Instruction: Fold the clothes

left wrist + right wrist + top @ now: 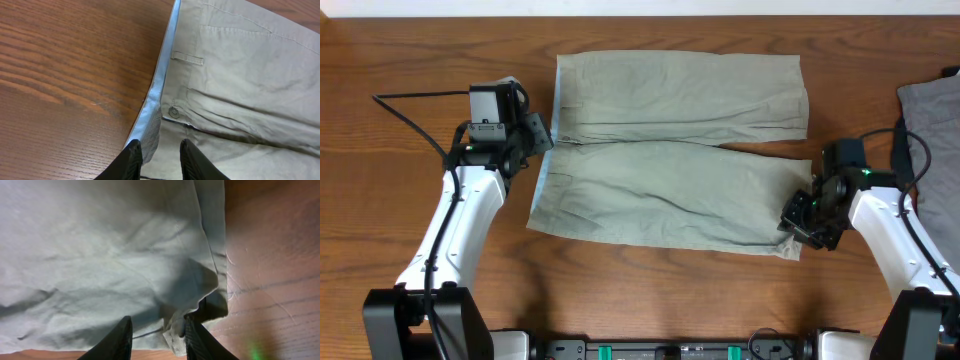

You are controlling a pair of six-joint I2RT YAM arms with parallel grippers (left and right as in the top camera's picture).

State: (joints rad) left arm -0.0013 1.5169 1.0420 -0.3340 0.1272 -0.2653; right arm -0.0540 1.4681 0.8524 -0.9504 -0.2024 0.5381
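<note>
Shorts [680,150] in pale khaki lie flat on the wooden worktop [420,60], with the waistband [167,75] at the left and the two legs running right, one behind the other. The left claw [161,150] hovers over the waistband's edge, which stands up to show its lighter lining, just below the small button [174,112]. The right claw [157,330] sits at the near leg's hem corner [210,295], with rumpled cloth between its fingers [120,340]; it has not clamped down yet. A grey garment [932,110] lies at the right edge, apart from the shorts.
</note>
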